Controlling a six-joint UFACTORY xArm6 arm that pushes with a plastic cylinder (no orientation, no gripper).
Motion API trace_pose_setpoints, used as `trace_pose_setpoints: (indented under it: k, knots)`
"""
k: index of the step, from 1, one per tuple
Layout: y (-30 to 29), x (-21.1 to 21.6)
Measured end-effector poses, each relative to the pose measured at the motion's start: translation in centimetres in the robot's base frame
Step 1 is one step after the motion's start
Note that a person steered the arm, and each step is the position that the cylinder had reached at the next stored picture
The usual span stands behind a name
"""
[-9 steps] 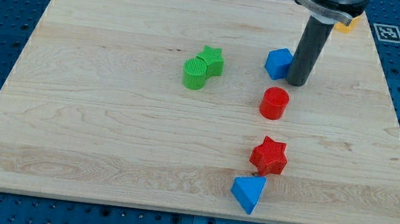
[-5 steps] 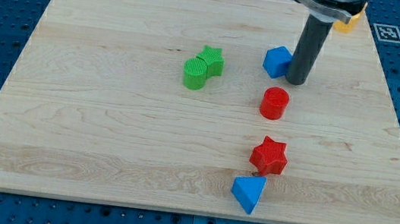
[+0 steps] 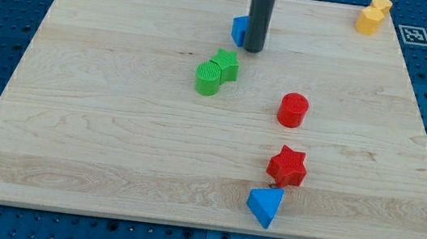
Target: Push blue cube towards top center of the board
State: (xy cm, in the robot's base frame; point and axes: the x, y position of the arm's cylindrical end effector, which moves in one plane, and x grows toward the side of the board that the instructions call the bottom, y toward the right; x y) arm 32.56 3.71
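The blue cube [image 3: 240, 30] sits near the view's top centre of the wooden board [image 3: 99, 122], partly hidden behind my rod. My tip [image 3: 254, 49] rests on the board right against the cube's right side, slightly below it. The rod rises straight up out of the view's top.
A green star and green cylinder [image 3: 217, 72] touch each other just below the cube. A red cylinder [image 3: 293, 110], a red star [image 3: 287, 165] and a blue triangular block [image 3: 266, 205] lie lower right. Yellow blocks [image 3: 372, 14] sit at the top right corner.
My tip has moved left and up, pushing the blue cube from right of centre to the top centre. The yellow blocks, hidden before by the arm, now show.
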Motion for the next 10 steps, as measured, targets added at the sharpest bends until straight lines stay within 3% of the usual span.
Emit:
trace_pose_setpoints:
  k: [1, 3, 4, 7, 10]
  knots:
    - [-2.2, -1.8]
    - [2.2, -2.2]
    - [1.7, -3.4]
    - [-3.8, -7.6]
    - [-5.2, -4.4]
